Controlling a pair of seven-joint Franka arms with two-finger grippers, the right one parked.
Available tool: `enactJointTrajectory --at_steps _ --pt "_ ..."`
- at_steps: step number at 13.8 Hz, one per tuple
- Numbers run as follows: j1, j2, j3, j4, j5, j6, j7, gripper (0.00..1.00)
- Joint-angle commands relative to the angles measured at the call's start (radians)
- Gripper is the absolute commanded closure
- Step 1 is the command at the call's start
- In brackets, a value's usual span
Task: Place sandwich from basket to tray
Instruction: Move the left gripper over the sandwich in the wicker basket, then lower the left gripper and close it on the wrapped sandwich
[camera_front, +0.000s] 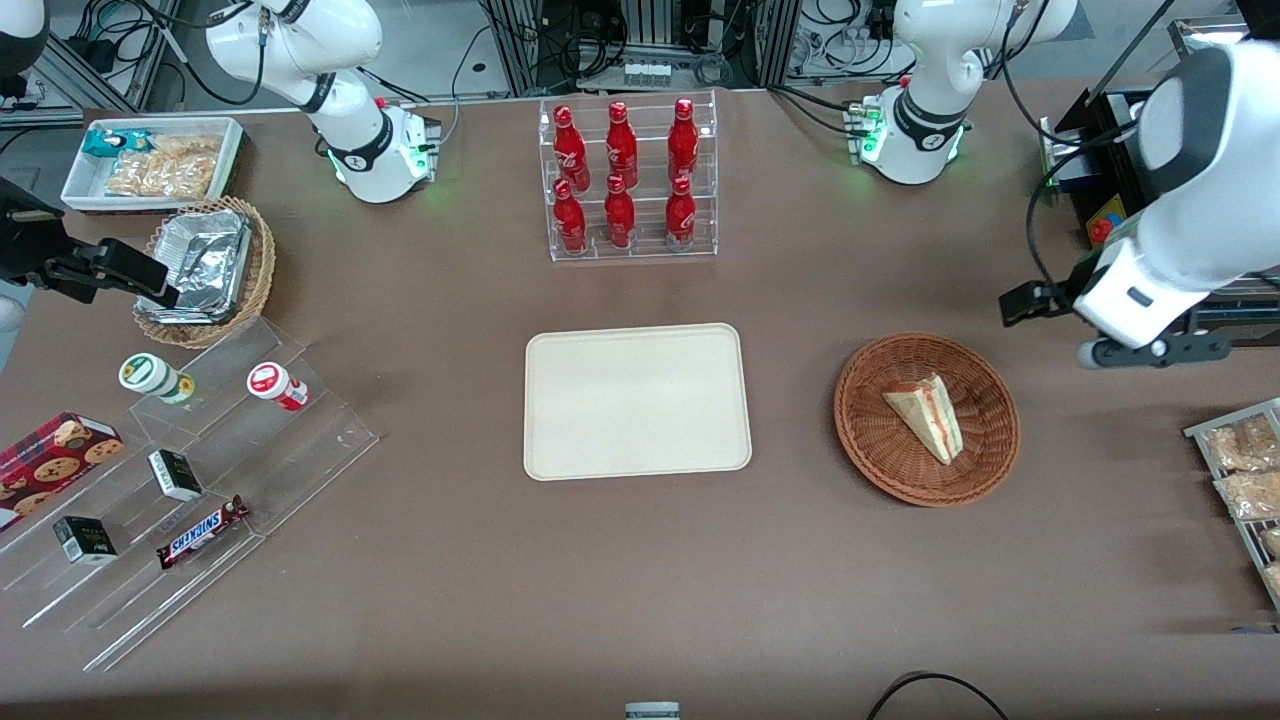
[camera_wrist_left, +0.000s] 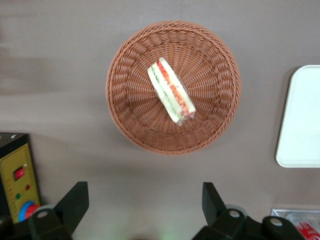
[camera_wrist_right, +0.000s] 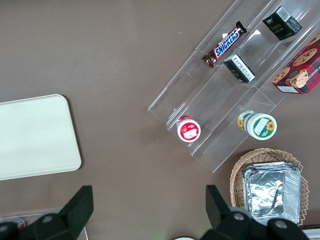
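The sandwich (camera_front: 927, 415), a white bread wedge with red-orange and green filling, lies in the round reddish-brown wicker basket (camera_front: 870, 440). In the left wrist view the sandwich (camera_wrist_left: 170, 92) lies near the middle of the basket (camera_wrist_left: 130, 120). The cream-beige tray (camera_front: 636, 400) lies flat beside the basket, toward the parked arm's end; its edge shows in the left wrist view (camera_wrist_left: 300, 120). The left arm's gripper (camera_front: 1022, 303) hangs open and empty well above the table, a little farther from the front camera than the basket. Its two fingers stand wide apart in the left wrist view (camera_wrist_left: 144, 200).
A clear rack of red bottles (camera_front: 628, 180) stands farther from the front camera than the tray. A control box (camera_front: 1105, 215) and a rack of snack packets (camera_front: 1245, 470) sit at the working arm's end. A clear stepped stand with snacks (camera_front: 190, 480) and a tan basket with foil (camera_front: 205, 268) lie toward the parked arm's end.
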Motion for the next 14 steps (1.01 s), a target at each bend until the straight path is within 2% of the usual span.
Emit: enactJointTrajectory --at_steps 1,5,7,9,14 --pt "-0.027 -0.014 -0.001 -0.154 -0.005 0.180 -0.001 0.00" --pt "-0.041 0.019 -0.003 -0.326 -0.005 0.463 -0.001 0.00" --pt "-0.041 0.036 -0.003 -0.382 -0.005 0.562 -0.002 0.00" --pt "-0.041 0.058 -0.003 -0.393 -0.008 0.588 -0.022 0.00" --pt "-0.073 0.095 -0.003 -0.400 -0.009 0.648 -0.417 0.00"
